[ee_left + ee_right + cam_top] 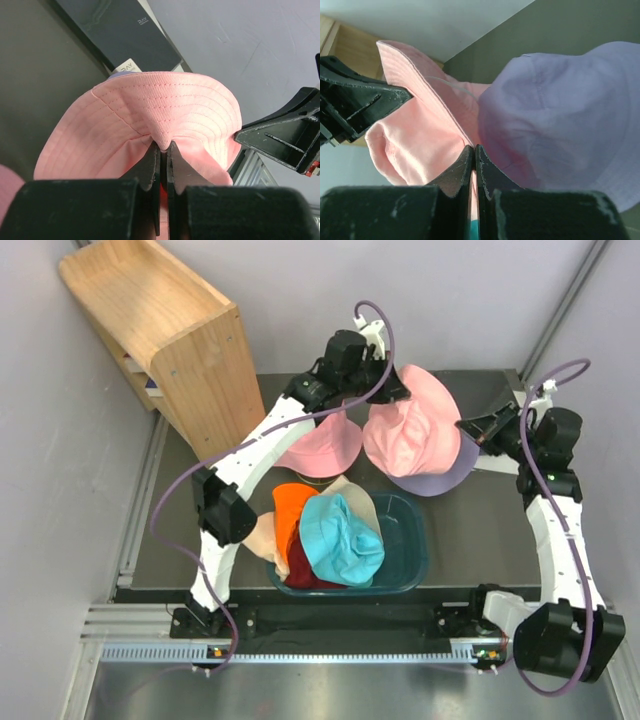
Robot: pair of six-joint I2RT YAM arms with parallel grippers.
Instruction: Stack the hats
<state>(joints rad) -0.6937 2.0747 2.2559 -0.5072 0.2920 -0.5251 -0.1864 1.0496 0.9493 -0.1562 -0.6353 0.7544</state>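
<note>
Left gripper (pixel 163 146): jaws are pressing together on the brim of the peach-pink hat (pixel 165 100), and the fabric is bunching into the pinch.
Peach-pink hat: it is fanning out ahead of the left jaws, brim turned up, and is hanging between the two pairs of jaws.
Right gripper (pixel 473 149): jaws are sitting closed at the seam where the peach-pink hat is meeting the lavender hat (pixel 560 125); which fabric they are pinching cannot be told.
Lavender hat: it is lying just left of the right jaws, partly under the peach-pink hat.
Pink hat (pixel 322 447): it is resting on the table just beside the left jaws, on the base side.
Teal tub (pixel 412 530): it is sitting well back from both jaws, near the arm bases, and is holding the teal hat (pixel 342 538), orange hat (pixel 292 512), maroon hat (pixel 305 578) and beige hat (pixel 355 502).
</note>
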